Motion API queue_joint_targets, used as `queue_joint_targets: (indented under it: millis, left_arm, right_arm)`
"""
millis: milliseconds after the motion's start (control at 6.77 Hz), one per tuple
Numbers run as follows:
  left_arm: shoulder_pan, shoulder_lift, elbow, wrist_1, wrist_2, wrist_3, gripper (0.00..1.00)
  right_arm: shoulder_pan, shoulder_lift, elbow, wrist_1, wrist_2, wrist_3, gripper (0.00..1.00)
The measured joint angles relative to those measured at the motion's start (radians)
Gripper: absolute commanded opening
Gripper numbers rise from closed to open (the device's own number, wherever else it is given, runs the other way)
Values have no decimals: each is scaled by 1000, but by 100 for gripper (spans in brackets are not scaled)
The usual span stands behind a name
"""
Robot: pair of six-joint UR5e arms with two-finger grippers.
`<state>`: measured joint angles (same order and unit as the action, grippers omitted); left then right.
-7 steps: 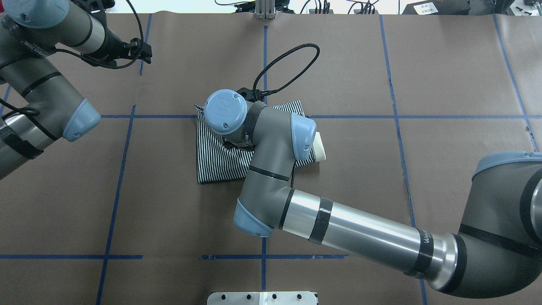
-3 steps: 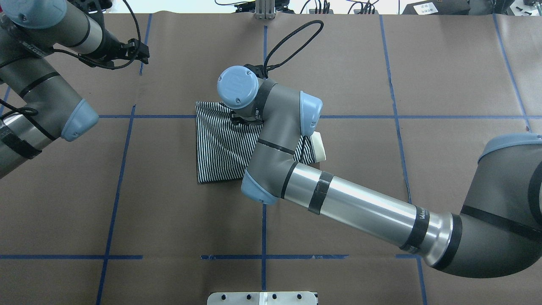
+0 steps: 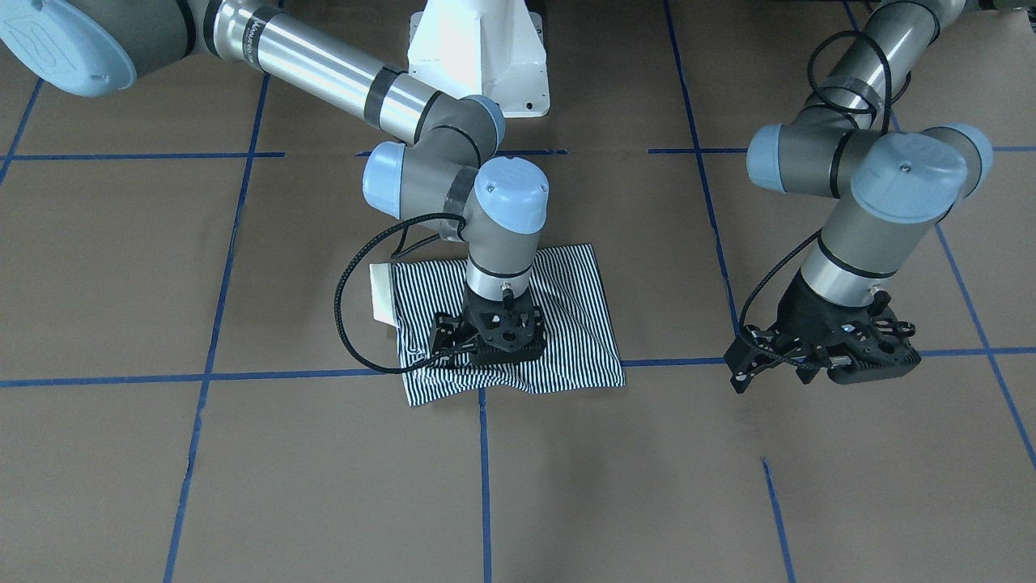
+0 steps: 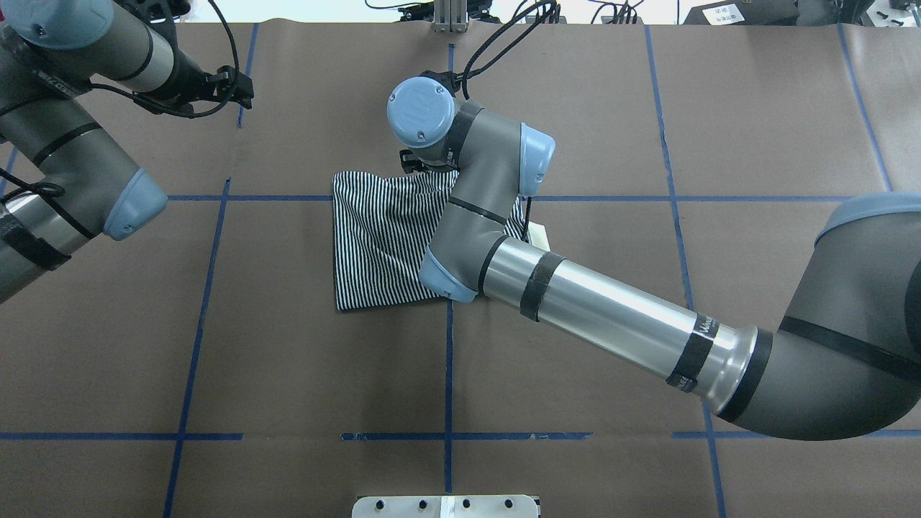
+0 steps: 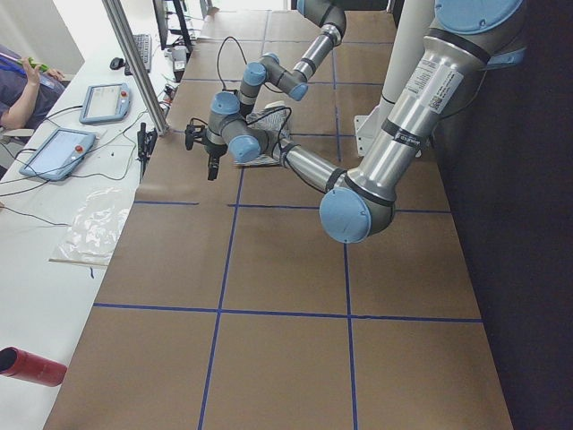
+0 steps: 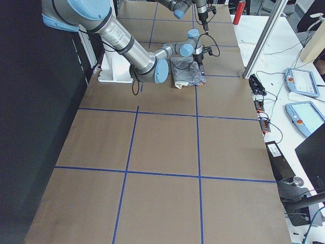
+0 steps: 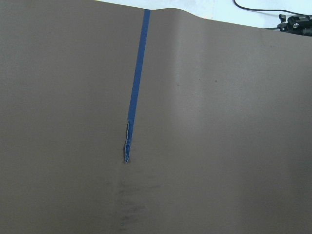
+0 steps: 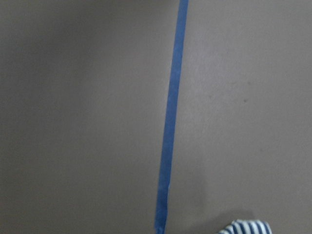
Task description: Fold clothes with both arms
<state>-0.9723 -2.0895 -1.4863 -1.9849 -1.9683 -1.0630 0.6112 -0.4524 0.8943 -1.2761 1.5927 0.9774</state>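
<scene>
The polo shirt [image 4: 381, 237] lay folded small, seemingly nearly done; right gripper [image 3: 455, 343] above its edge, left gripper [image 3: 753, 361] well aside and wide open, the right one's opening unreadable.

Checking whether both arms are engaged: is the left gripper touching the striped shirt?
No, the left gripper hangs over bare brown paper, well apart from the striped shirt.

L arm [image 4: 72, 165], R arm [image 4: 611, 316]: silver-grey, lt-blue caps; blk cables, bands.
</scene>
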Motion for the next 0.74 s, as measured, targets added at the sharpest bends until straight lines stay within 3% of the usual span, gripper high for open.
queue_joint_targets:
  millis: [295,591,739]
  left_arm:
    - [-11,-1,-2,1,-1,2,100]
    - [-51,-1,-1,4,-26,58,100]
    - [-61,-3,-1,7,-40,81,100]
  right_arm:
    - [59,9,-21,12,22,-53,100]
    - [168,-28,24,-22,187,-107,100]
    - [229,-88,107,-90,268,-155,100]
